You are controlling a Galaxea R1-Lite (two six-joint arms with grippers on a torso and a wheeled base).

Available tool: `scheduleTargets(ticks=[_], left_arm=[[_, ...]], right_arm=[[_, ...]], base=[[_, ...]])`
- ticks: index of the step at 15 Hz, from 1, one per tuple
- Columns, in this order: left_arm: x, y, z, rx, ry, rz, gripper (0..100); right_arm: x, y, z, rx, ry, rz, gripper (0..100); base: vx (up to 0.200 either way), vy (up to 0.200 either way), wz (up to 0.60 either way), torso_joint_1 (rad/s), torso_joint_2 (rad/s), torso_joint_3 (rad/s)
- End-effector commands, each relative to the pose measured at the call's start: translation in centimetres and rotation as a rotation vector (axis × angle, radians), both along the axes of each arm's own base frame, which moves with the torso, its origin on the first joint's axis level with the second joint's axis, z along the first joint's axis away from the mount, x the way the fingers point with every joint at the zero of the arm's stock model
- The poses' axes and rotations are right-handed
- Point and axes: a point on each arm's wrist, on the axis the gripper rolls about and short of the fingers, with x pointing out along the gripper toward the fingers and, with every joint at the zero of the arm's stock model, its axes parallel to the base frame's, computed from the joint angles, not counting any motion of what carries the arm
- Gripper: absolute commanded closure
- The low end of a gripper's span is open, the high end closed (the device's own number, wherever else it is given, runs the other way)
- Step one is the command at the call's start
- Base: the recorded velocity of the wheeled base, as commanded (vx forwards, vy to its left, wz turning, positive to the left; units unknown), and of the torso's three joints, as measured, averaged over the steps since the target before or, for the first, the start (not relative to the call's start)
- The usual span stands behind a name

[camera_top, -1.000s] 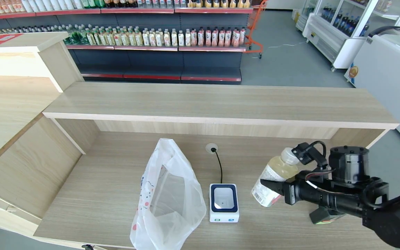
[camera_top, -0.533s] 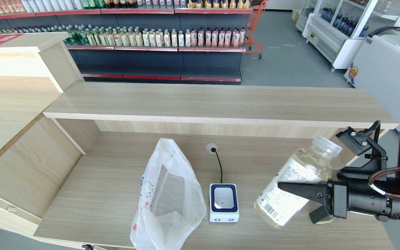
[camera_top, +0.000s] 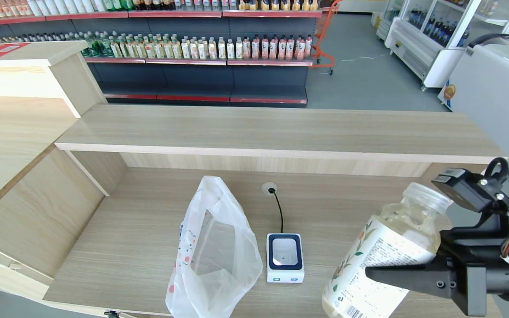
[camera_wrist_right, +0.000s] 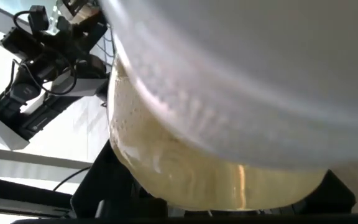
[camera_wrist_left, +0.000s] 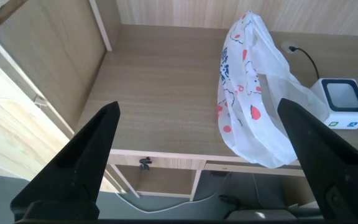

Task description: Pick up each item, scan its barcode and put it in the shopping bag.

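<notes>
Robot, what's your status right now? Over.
Right gripper shut on bottle, tilted, right of scanner. Left gripper open, holding nothing. Bag stands open left of scanner. Nothing between bottle and scanner.

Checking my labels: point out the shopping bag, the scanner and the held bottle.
White plastic shopping bag (camera_top: 214, 251): head view, front wall.
White, blue-framed box scanner (camera_top: 285, 257): head view, glass window.
Clear pale-yellow drink bottle (camera_top: 380, 258): head view, printed label.
</notes>
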Motion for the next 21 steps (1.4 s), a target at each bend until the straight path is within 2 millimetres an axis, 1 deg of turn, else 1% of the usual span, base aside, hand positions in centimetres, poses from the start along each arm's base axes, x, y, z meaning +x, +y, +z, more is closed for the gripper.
scheduleTargets(ticks=[1, 3, 4, 7, 8, 10, 14, 21], left_arm=[[0.0, 0.0, 0.0, 0.000, -0.001, 0.000, 0], [0.0, 0.0, 0.0, 0.000, -0.001, 0.000, 0], [0.0, 0.0, 0.0, 0.000, -0.001, 0.000, 0], [0.0, 0.0, 0.0, 0.000, -0.001, 0.000, 0], [0.0, 0.0, 0.0, 0.000, -0.001, 0.000, 0], [0.0, 0.0, 0.0, 0.000, -0.001, 0.000, 0], [0.0, 0.0, 0.0, 0.000, -0.001, 0.000, 0], [0.0, 0.0, 0.0, 0.000, -0.001, 0.000, 0]], right_arm=[[-0.1, 0.3, -0.4, -0.001, -0.008, 0.062, 100], [-0.3, 0.4, -0.5, -0.008, -0.009, 0.082, 100], [-1.0, 0.6, -0.4, -0.019, 0.021, 0.100, 100], [-2.6, -0.4, -1.0, -0.064, 0.125, 0.095, 100], [-2.7, -0.6, -1.3, -0.082, 0.127, 0.097, 100], [-2.3, -1.0, -1.7, -0.089, 0.089, 0.141, 100], [-1.6, -0.7, -1.0, -0.083, 0.078, 0.146, 100], [-1.6, -0.8, -1.1, -0.086, 0.072, 0.143, 100]], base=[[0.000, 0.000, 0.00, 0.000, 0.00, 0.000], [0.000, 0.000, 0.00, 0.000, 0.00, 0.000], [0.000, 0.000, 0.00, 0.000, 0.00, 0.000], [0.000, 0.000, 0.00, 0.000, 0.00, 0.000], [0.000, 0.000, 0.00, 0.000, 0.00, 0.000], [0.000, 0.000, 0.00, 0.000, 0.00, 0.000], [0.000, 0.000, 0.00, 0.000, 0.00, 0.000], [0.000, 0.000, 0.00, 0.000, 0.00, 0.000]])
